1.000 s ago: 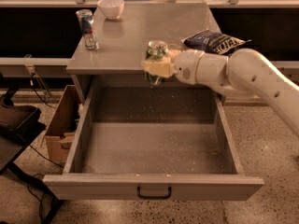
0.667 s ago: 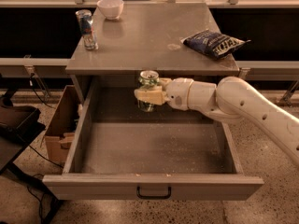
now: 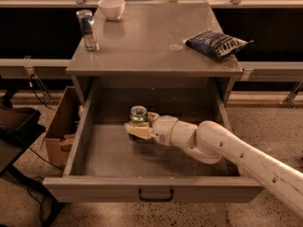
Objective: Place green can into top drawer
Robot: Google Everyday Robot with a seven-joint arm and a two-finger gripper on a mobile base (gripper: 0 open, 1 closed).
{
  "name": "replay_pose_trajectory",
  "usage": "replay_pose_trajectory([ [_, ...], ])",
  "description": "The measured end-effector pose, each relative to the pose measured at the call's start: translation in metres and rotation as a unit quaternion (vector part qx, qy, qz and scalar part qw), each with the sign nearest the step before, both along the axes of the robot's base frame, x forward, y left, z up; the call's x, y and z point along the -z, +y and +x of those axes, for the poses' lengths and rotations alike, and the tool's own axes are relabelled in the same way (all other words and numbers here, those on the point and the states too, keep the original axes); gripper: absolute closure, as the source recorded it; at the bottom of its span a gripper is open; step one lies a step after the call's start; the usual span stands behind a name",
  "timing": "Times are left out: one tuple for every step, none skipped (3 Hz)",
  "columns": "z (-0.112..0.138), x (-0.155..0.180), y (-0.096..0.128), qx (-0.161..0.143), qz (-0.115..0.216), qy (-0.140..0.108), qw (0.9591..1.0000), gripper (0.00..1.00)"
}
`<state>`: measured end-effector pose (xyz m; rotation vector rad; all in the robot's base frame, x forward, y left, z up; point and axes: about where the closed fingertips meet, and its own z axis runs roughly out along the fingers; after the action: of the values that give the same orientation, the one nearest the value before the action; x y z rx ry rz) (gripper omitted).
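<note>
Gripper around green can inside top drawer; tall can, bowl, bag above.

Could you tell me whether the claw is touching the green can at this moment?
Touching. The camera view shows the claw, inside the top drawer, closed around the green can.

The gripper, matt cream plastic, sits inside the top drawer, clasping the green can, whose metal top shines. Drawer and cabinet top appear smooth, matt grey metal. The chip bag is glossy film; the box is rough cardboard.
</note>
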<state>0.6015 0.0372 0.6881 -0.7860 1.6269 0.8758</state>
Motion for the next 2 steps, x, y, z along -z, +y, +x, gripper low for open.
replay_pose_trajectory([
  [0.0035,0.0023,-0.0004,0.006,0.001,0.001,1.0000,1.00],
  [0.0034,0.0022,-0.0003,0.006,0.001,0.001,1.0000,0.82],
])
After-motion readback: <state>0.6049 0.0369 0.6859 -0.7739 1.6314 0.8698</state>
